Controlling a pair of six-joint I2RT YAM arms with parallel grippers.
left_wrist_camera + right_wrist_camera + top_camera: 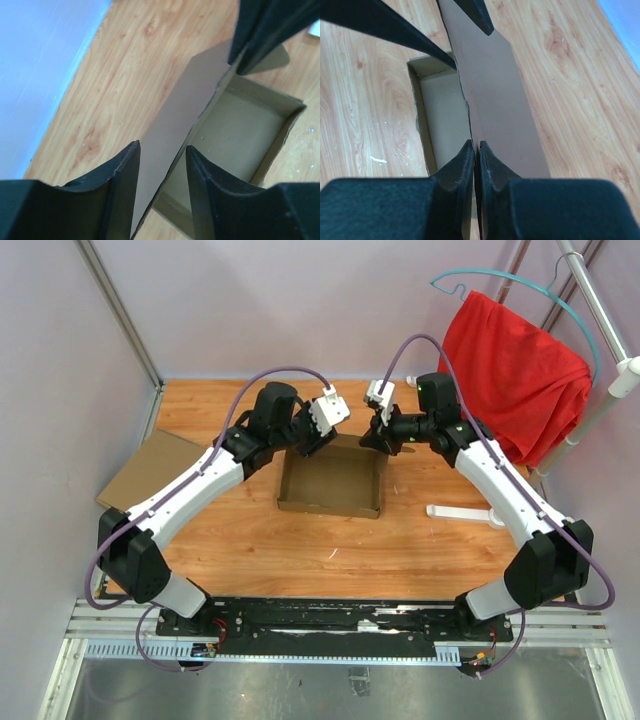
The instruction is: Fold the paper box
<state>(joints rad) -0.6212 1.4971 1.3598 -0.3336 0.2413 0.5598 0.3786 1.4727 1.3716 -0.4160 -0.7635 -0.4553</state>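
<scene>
Paper box (pixel 330 483) — open tray near the table's (pixel 250 540) middle, rear flap (pixel 180 115) raised, long axis left-right; right tool (pixel 476 147) clamped on its right end, left tool (pixel 162 150) slightly open astride its left.

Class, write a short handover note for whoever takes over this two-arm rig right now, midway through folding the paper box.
Grippers: the left gripper is open, its fingers either side of the lid flap without clamping it. The right gripper is shut on that flap's edge.
Things: the paper box sits mid-table, with the flap raised along its far side.
Done: the tray walls stand.
Left: the tray is open on top, so the flap probably has to be brought down over it and tucked in.
</scene>
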